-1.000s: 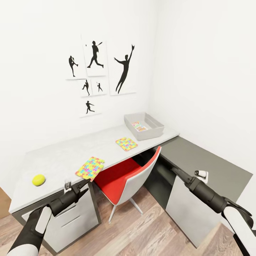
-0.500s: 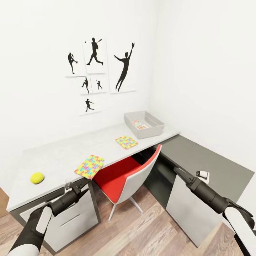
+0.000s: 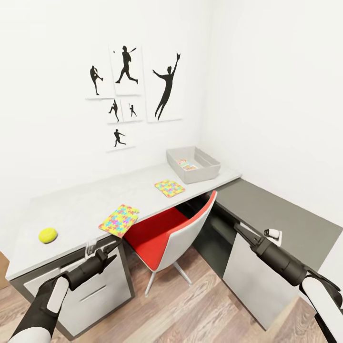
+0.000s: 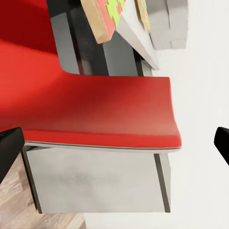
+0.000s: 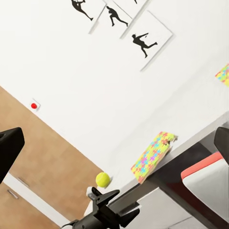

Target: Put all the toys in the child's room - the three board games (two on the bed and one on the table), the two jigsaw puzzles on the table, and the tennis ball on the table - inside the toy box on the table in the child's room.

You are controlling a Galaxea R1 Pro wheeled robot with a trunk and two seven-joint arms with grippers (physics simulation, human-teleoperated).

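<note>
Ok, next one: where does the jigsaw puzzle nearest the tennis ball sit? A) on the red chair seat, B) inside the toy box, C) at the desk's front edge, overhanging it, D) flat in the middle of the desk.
C: the jigsaw puzzle lies at the table's front edge with a corner poking past it, above the red chair.

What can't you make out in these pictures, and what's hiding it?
- Toy box contents, head view: something colourful lies inside, too small to identify, partly behind the near wall.
- Chair legs, head view: partly hidden under the red seat.
- Near jigsaw puzzle, left wrist view: cut off by the picture edge.
- Far jigsaw puzzle, right wrist view: cut off by the edge.
- Tennis ball, right wrist view: its resting surface is partly hidden by the left claw.
</note>
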